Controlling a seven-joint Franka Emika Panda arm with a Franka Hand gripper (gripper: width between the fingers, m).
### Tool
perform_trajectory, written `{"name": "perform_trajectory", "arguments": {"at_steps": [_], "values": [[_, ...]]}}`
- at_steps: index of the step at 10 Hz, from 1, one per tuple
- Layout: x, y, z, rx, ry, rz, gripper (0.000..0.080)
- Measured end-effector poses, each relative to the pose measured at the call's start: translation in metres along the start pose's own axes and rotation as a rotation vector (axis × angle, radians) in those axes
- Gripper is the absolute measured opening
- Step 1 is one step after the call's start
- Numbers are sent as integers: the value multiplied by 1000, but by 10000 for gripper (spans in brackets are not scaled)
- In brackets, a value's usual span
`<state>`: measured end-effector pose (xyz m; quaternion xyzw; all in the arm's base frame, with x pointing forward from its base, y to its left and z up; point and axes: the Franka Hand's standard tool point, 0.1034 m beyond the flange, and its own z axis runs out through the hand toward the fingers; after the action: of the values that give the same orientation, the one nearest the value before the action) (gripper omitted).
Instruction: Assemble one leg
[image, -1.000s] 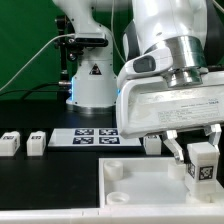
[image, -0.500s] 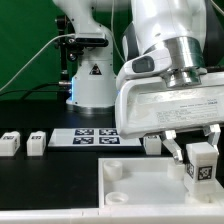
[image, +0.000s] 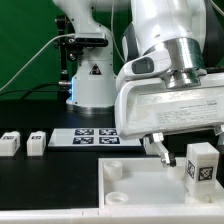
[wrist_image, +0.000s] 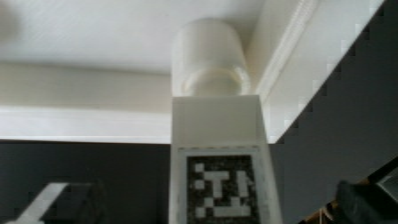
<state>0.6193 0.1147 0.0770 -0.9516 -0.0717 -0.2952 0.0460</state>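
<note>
- Exterior view: a black table (image: 40, 180) fills the lower half.
- At 5 o'clock lies a flat white slab (image: 140, 185).
- At 3 o'clock the gripper (image: 188, 150) hangs over the slab, jaws apart, clamping nothing.
- Near centre lies the marker board (image: 95, 138).
- At 4 o'clock the leg (image: 201, 166) stands upright on the slab, between the fingers (image: 158, 149), touching neither.
- At 9 o'clock sit 2 small white blocks (image: 10, 143) (image: 36, 142).

Black bench (image: 30, 115) with the marker board (image: 97, 138) lying flat near the middle, tags facing up; large white slab (image: 150, 186) with round corner sockets in the foreground; green backdrop (image: 22, 40) behind, at the exterior view's left
</note>
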Motion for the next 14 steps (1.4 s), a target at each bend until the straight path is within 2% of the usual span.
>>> {"name": "perform_trajectory", "arguments": {"at_steps": [4,7,9,10,11,12,13,14], "values": [[0,0,0,1,-6,0,649],[14,-3,-19,16,-79,-6,649],[21,-1,-19,16,-83,-2,649],[15,-5,-14,38,-205,4,649],[20,-6,-13,55,-305,10,649],[24,-4,-11,62,-348,13,649],[15,-5,-10,80,-471,17,649],[16,-5,-9,96,-565,26,649]]}}
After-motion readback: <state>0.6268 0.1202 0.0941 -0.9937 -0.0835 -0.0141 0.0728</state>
